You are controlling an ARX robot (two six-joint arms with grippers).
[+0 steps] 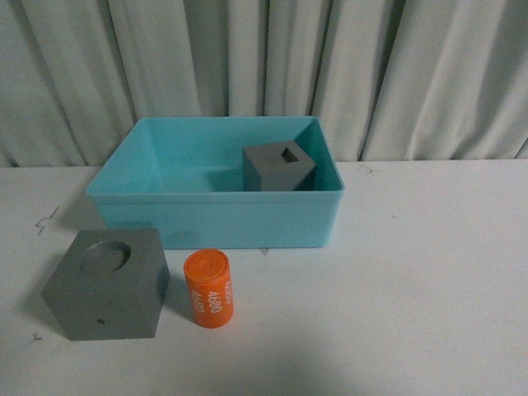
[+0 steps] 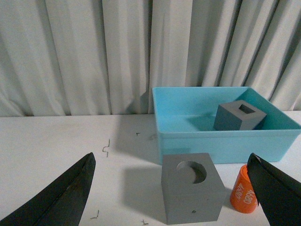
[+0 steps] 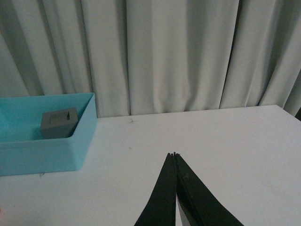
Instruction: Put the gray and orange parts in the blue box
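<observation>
The blue box (image 1: 214, 221) stands at the back of the white table, and the gray cube with a rectangular recess (image 1: 278, 167) sits inside it at its right end. In front of the box, the gray cube with a round recess (image 1: 106, 285) rests on the table with the orange cylinder (image 1: 209, 288) marked "4680" just to its right. In the left wrist view my left gripper (image 2: 172, 162) is open, its fingers (image 2: 70, 193) spread wide on either side of the round-recess cube (image 2: 190, 193) and the orange cylinder (image 2: 243, 190). My right gripper (image 3: 174, 154) is shut and empty, over bare table to the right of the box (image 3: 42, 150).
Gray-white curtains (image 1: 264, 66) hang right behind the table. White tabletop (image 1: 412, 280) stretches to the right of the box and the parts. Small dark marks (image 2: 106, 148) dot the table to the left of the box. Neither arm shows in the front view.
</observation>
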